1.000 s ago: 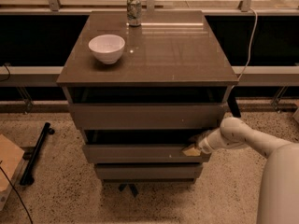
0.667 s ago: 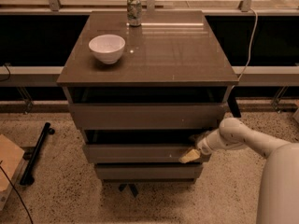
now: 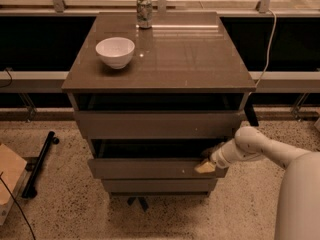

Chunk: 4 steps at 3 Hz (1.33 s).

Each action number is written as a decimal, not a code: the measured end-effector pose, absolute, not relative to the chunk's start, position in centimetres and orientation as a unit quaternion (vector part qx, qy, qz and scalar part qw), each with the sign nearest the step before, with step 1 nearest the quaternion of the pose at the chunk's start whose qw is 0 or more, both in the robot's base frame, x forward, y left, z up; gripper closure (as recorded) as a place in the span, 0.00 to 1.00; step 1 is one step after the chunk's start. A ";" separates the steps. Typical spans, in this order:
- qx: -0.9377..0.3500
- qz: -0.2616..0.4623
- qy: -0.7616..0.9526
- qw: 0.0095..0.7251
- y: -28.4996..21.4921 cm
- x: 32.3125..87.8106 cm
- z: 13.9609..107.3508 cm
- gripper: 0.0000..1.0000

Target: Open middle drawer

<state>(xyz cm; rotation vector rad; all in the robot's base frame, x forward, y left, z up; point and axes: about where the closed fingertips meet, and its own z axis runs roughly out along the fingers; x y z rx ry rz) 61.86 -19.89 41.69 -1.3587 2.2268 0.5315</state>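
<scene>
The middle drawer (image 3: 150, 168) is a wide, shallow grey-brown drawer with a plain flat front. It stands pulled out a little from the cabinet, with a dark gap showing above its front. My gripper (image 3: 205, 166) is at the right end of that front, at its top edge, reaching in from the right on a white arm (image 3: 260, 149). The top drawer (image 3: 157, 124) above has a taller front. The bottom drawer (image 3: 159, 185) below has the slimmest front.
The cabinet top (image 3: 190, 54) carries a white bowl (image 3: 115, 51) at the left and a can (image 3: 144, 11) at the back. A black bar (image 3: 40, 163) and a cardboard box (image 3: 7, 179) lie on the speckled floor at the left. A cable (image 3: 269, 39) hangs at the right.
The middle drawer has come out slightly toward the camera, and my gripper has moved with it at its right end.
</scene>
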 end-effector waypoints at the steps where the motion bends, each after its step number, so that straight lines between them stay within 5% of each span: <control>1: -0.496 0.194 0.813 0.237 -19.9 61.9 41.7 1.00; 2: -0.496 0.194 0.813 0.237 -19.9 61.9 41.7 1.00; 4: -0.510 0.207 0.811 0.197 -19.6 57.4 41.3 0.58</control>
